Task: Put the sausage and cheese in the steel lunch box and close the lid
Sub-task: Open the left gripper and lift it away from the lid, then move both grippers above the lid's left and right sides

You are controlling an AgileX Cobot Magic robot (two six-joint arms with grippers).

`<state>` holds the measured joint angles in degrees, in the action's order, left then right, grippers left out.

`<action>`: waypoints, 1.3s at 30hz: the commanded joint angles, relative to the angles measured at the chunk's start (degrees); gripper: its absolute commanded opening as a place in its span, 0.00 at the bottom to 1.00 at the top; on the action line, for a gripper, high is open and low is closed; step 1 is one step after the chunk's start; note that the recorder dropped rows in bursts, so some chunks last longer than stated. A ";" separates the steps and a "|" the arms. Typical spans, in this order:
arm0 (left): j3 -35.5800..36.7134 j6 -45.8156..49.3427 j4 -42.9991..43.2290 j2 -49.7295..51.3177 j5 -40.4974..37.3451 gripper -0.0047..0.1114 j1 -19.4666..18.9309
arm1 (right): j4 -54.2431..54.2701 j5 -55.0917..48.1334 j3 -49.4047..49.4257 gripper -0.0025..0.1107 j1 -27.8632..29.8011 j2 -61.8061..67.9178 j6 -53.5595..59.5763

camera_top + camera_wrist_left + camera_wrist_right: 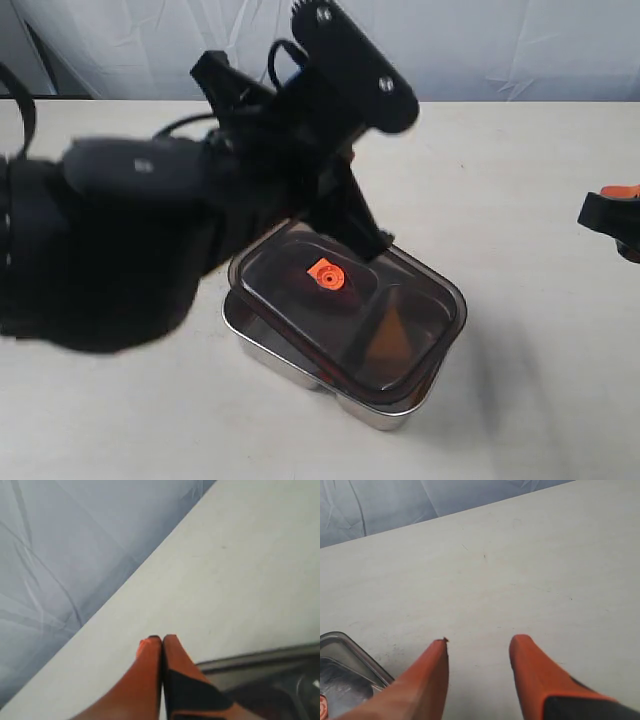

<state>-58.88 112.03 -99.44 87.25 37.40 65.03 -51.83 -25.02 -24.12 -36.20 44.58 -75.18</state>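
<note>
A pale, off-white table (530,200) fills most of the exterior view, from the lower edge up to a straight far edge across the upper part of the frame. Its surface is matt and bare on the right side, with a soft grey shadow (492,385) lying on it to the lower right of centre. Behind the far edge hangs a creased, light blue-grey sheet (500,45) that spans the top of the frame. In the upper left corner sits a darker grey patch (12,45), perhaps a wall behind the sheet. Up close, the table shows a few faint dark specks (485,556).
</note>
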 commanded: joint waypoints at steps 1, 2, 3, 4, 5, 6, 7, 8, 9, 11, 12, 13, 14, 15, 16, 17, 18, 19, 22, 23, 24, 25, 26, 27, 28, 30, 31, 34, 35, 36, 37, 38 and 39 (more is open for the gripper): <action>-4.00 -8.89 -0.51 -0.55 -13.76 0.04 -9.79 | -0.16 0.12 0.07 0.39 0.13 0.03 0.44; -4.64 -11.26 -0.51 -0.55 -15.92 0.04 -11.99 | -0.16 0.12 0.07 0.39 0.13 0.03 0.44; -5.10 -13.42 -0.51 -0.55 -17.96 0.04 -14.13 | -0.16 0.12 0.07 0.39 0.13 0.03 0.44; -5.45 -15.16 -0.51 -0.55 -20.28 0.04 -15.76 | -0.16 0.12 0.07 0.39 0.13 0.03 0.44; -5.69 -16.43 -0.51 -0.55 -22.33 0.04 -17.77 | -0.16 0.12 0.07 0.39 0.13 0.03 0.44; -5.76 -17.72 -0.51 -0.55 -25.22 0.04 -19.69 | -0.16 0.12 0.07 0.39 0.13 0.03 0.44; -5.86 -18.82 -0.51 -0.55 -27.63 0.04 -21.54 | -0.16 0.12 0.07 0.39 0.13 0.03 0.44; -5.86 -20.32 -0.51 -0.55 -30.43 0.04 -23.27 | -0.16 0.12 0.07 0.39 0.13 0.03 0.44; -5.86 -21.80 -0.51 -0.55 -33.08 0.04 -24.83 | -0.14 0.36 0.07 0.39 0.13 0.03 0.44; -5.86 -24.52 -0.51 -0.33 -36.93 0.04 -27.27 | -0.14 0.49 0.07 0.39 0.13 0.03 0.44; -5.86 -26.00 -0.51 -0.08 -38.69 0.04 -28.41 | -0.14 0.49 0.07 0.39 0.13 0.03 0.44; -5.86 -26.91 -0.51 0.45 -40.47 0.04 -29.24 | -0.14 0.49 0.07 0.39 0.13 0.03 0.44; -5.86 -27.94 -0.51 1.04 -42.21 0.04 -30.15 | -0.14 0.49 0.07 0.39 0.13 0.03 0.44; -5.86 -28.15 -0.51 1.73 -43.79 0.04 -30.88 | -0.14 0.49 0.07 0.39 0.13 0.03 0.44; -5.86 -28.60 -0.51 2.35 -44.73 0.04 -31.43 | -0.14 0.49 0.07 0.39 0.13 0.03 0.44; -5.86 -29.22 -0.51 3.11 -45.64 0.04 -31.86 | -0.14 0.49 0.07 0.39 0.13 0.03 0.44; -5.86 -29.57 -0.51 3.90 -46.55 0.04 -31.90 | -0.14 0.49 0.07 0.39 0.13 0.03 0.44; -5.91 -29.83 -0.51 5.34 -47.17 0.04 -32.02 | -0.14 0.49 0.07 0.39 0.13 0.03 0.44; -5.91 -29.83 -0.51 8.11 -49.23 0.04 -32.02 | -0.14 0.48 0.07 0.39 0.13 0.03 0.57; -5.91 -29.83 -0.51 8.68 -49.78 0.04 -32.02 | -0.14 0.48 0.07 0.39 0.13 0.03 0.68; -5.91 -29.83 -0.51 8.97 -49.76 0.04 -32.02 | -0.14 0.48 0.07 0.39 0.13 0.03 0.68; -5.91 -29.83 -0.51 9.68 -49.80 0.04 -32.02 | -0.14 0.48 0.07 0.39 0.13 0.03 0.68; -5.91 -29.83 -0.51 9.92 -49.80 0.04 -32.02 | -0.14 0.48 0.07 0.39 0.13 0.03 0.68; -5.91 -30.19 -0.51 10.48 -49.38 0.04 -32.02 | -0.14 0.22 0.07 0.39 0.13 0.03 0.68; -5.91 -31.84 1.22 10.62 -48.76 0.04 -32.02 | -0.14 -0.22 0.07 0.39 0.13 0.03 0.68; -5.91 -39.59 7.26 10.62 -49.39 0.04 -32.74 | -0.14 -0.61 0.07 0.39 0.13 0.03 0.82; -5.91 -45.37 11.82 10.62 -51.28 0.04 -33.58 | 0.12 -0.73 0.07 0.38 0.13 0.30 0.82; -5.91 -63.63 34.27 10.62 -60.32 0.04 -36.68 | 1.11 -1.19 0.07 0.06 0.13 2.18 0.82; -5.91 -68.02 39.81 10.62 -62.47 0.04 -37.53 | 1.12 -1.19 0.07 0.02 0.13 2.71 0.82; -5.91 -71.58 44.90 10.62 -64.01 0.04 -38.36 | 0.96 -1.09 0.07 0.02 0.13 3.41 0.91; -5.91 -74.94 49.32 10.62 -65.63 0.04 -39.06 | 0.43 -0.38 0.07 0.02 0.13 3.94 0.91; -5.91 -78.69 52.87 10.62 -66.47 0.04 -39.94 | -1.03 0.86 0.07 0.02 0.13 4.57 0.75; -5.91 -81.63 55.25 10.62 -66.88 0.04 -40.83 | -3.34 2.53 0.07 0.02 0.13 5.01 0.23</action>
<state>-64.52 39.95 -54.71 97.80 -26.44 26.36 -51.36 -25.14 -24.12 -36.20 48.48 -74.75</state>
